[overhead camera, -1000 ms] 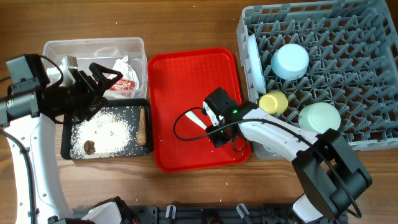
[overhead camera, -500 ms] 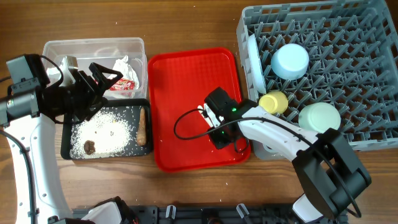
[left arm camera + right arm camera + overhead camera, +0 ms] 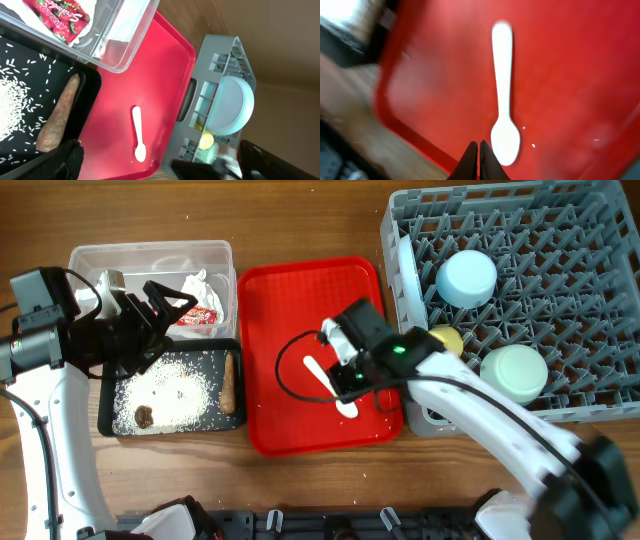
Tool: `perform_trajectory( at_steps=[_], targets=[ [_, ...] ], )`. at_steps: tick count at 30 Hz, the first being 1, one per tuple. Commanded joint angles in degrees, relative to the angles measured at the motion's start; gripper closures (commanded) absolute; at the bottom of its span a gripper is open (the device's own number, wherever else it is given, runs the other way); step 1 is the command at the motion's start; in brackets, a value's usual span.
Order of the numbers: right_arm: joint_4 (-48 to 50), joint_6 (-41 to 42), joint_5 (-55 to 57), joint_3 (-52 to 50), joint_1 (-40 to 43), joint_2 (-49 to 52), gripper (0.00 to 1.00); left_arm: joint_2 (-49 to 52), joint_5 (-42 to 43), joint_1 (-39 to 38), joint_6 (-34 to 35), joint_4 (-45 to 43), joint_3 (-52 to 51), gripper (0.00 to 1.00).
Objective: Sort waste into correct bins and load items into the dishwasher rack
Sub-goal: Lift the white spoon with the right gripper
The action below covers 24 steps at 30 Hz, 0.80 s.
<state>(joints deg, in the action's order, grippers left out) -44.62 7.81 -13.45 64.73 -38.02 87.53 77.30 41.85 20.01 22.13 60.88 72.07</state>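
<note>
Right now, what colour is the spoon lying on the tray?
The spoon is plain white. The right wrist view shows it best.

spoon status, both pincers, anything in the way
Left pincer open, empty. Right pincer shut on nothing, tips beside the spoon. Spoon flat on the red tray, nothing blocking it.

You see the white spoon (image 3: 316, 370) lying flat between black tray (image 3: 170, 430) and rack (image 3: 600, 330), scoop end toward 5 o'clock. The clear tub (image 3: 150, 252) holds tissue (image 3: 200, 285) and wrapper (image 3: 200, 315). The tray at its 6 o'clock holds grains (image 3: 165, 395), dark bits (image 3: 145, 416) and stick (image 3: 229, 380). The rack holds plate (image 3: 405, 270), blue cup (image 3: 467, 278), yellow cup (image 3: 450, 338) and green bowl (image 3: 515, 372).
</note>
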Motion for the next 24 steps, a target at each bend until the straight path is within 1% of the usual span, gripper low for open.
perform_trajectory(
  at_steps=[1,2,4,8,12,14,17,19,22,24],
  targets=[
    [-1.81,-0.39,0.55,1.49,1.81,-8.24,0.96,-0.81,0.07,0.37,-0.74,-0.13,0.59,0.00],
    [-3.15,-0.52,0.50,1.49,2.32,-10.03,0.90,-0.81,0.09,0.37,-0.74,-0.13,0.59,0.00],
    [-4.96,-1.51,0.44,1.49,2.29,-11.04,0.83,-0.81,0.09,0.37,-0.74,-0.13,0.59,0.00],
    [-6.21,-1.64,-0.15,-0.55,1.60,-9.03,0.76,-0.81,0.07,0.37,-0.74,-0.13,0.59,0.00],
    [-5.20,-1.18,-1.31,-3.37,1.18,-4.24,0.75,-0.81,0.07,0.37,-0.74,-0.13,0.59,0.00],
    [-3.21,-1.18,-3.17,-4.17,0.46,0.11,0.75,-0.81,0.07,0.37,-0.74,-0.13,0.59,0.00],
    [0.28,-1.18,-2.99,-4.28,-0.81,6.45,0.74,-0.81,0.07,0.37,-0.74,-0.13,0.59,0.00],
    [3.67,-1.14,-1.29,-4.28,-1.14,10.40,0.68,-0.81,0.07,0.37,-0.74,-0.13,0.59,0.00],
    [8.20,1.49,4.94,-4.28,-1.14,14.86,0.67,-0.81,0.07,0.37,-0.74,-0.13,0.59,0.00],
    [10.16,1.88,4.87,-4.28,-1.14,16.70,0.67,-0.81,0.07,0.37,-0.74,-0.13,0.59,0.00]
  ],
)
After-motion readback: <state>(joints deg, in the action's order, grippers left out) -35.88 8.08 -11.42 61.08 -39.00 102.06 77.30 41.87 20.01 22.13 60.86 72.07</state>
